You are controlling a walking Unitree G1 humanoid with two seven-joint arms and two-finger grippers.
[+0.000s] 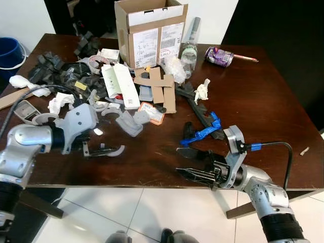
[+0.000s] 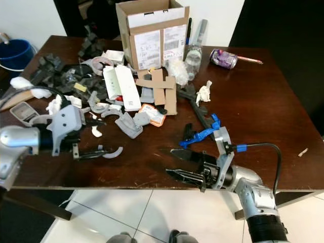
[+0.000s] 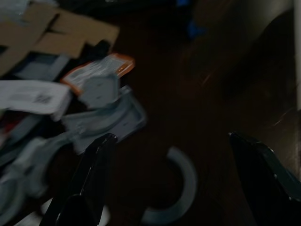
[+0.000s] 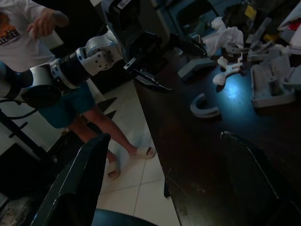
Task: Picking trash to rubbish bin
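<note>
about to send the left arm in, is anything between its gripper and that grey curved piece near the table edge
Nothing visible. The left gripper is open just short of the curved piece, with bare table between them; the grey clutter lies beyond it.

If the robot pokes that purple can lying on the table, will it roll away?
Probably. The can lies on its side on the smooth table, so a poke across it would likely roll it. It looks dented, so it may wobble. It is probably light and would crush if a claw squeezed hard.
</note>
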